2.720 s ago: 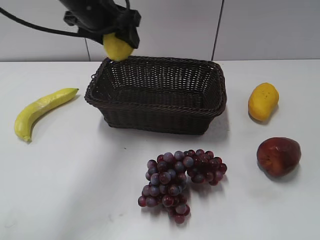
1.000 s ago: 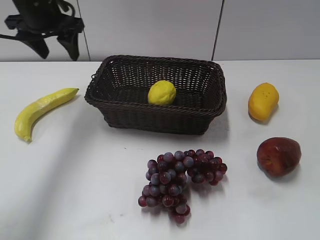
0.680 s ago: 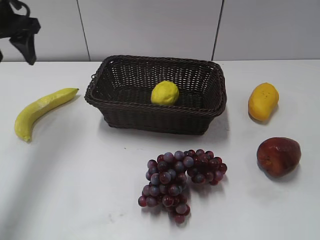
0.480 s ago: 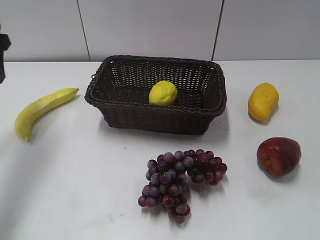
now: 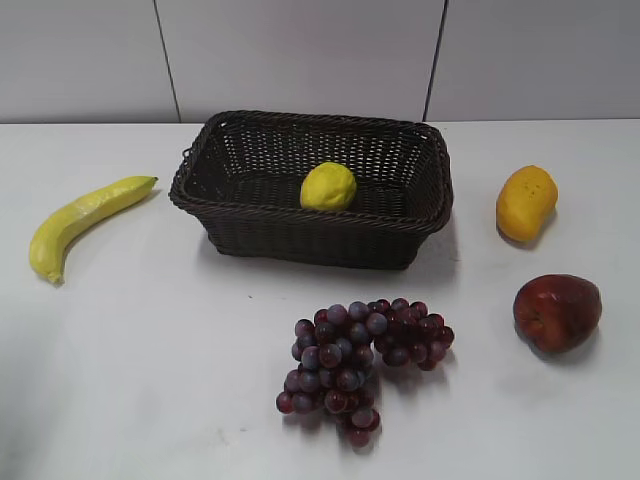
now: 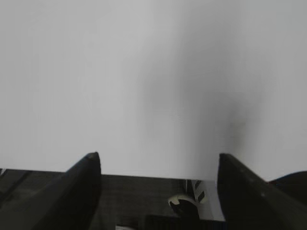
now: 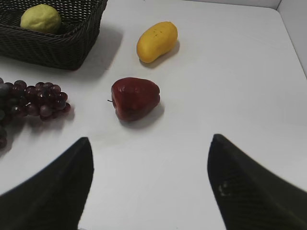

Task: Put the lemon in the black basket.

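**Ana:** Black fingers spread wide on both sides! Left gripper (image 6: 158,165) has its jaws apart over blank pale surface, nothing between them. Right gripper (image 7: 149,158), jaws apart too, hovers over bare tabletop (image 7: 230,96) with nothing held.

**Ben:** And outward from the right one?

**Ana:** A dark red fruit (image 7: 135,98) just ahead of it, an orange-yellow fruit (image 7: 157,41) farther off, grapes (image 7: 41,98) to the left. Far left in that wrist view: the lemon (image 7: 41,18), sitting inside the black basket (image 7: 57,48).

**Ben:** The exterior view agrees?

**Ana:** Lemon (image 5: 328,186) rests on the floor of the basket (image 5: 300,235), about mid-width, toward the far wall, lying roughly left to right, though it's nearly round. No arm shows there. Only the right wrist view sees the lemon; which gripper is nearer, I can't tell. I'd judge the job done, no reach needed.

**Ben:** Any labels or writing?

**Ana:** None readable. A banana (image 5: 80,222) lies well left of the basket.
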Tool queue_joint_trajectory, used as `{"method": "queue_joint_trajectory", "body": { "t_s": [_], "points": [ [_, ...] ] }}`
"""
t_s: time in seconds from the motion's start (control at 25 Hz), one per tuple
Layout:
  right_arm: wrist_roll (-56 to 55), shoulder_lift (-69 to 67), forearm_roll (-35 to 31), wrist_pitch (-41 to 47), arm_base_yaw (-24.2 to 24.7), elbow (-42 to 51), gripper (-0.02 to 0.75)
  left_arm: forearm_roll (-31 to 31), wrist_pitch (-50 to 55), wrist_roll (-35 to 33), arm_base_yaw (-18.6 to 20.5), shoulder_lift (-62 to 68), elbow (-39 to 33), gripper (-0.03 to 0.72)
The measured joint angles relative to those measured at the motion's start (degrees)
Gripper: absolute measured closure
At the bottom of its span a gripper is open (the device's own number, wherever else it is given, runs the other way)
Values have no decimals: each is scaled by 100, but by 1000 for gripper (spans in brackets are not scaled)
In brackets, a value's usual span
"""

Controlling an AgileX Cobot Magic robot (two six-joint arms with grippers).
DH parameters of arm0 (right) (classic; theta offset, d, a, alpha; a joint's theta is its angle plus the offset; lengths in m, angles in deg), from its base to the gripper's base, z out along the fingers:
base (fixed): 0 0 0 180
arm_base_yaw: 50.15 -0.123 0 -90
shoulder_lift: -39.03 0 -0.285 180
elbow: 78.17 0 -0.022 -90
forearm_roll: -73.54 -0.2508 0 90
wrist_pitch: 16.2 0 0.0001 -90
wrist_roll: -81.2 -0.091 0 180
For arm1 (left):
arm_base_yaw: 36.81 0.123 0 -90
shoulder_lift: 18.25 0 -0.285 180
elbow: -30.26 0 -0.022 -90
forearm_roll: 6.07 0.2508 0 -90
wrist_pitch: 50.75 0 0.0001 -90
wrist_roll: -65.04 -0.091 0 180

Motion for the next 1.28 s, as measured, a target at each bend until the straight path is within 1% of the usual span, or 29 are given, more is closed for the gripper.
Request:
{"method": "queue_joint_trajectory", "body": {
  "t_s": [0.4,0.56,0.8,0.92,1.04,1.28],
  "points": [
    [2,0,0,0,0,0,178,-246,-438,0,0,-1802,-2005,127],
    [2,0,0,0,0,0,178,-303,-648,0,0,-2684,-2513,127],
    [2,0,0,0,0,0,178,-396,-890,0,0,-4240,-2788,127],
    [2,0,0,0,0,0,178,-396,-883,0,0,-4998,-2805,131],
    [2,0,0,0,0,0,178,-312,-876,0,0,-5724,-2812,149],
    [2,0,0,0,0,0,178,-283,-809,0,0,-6728,-2902,179]
  ]
}}
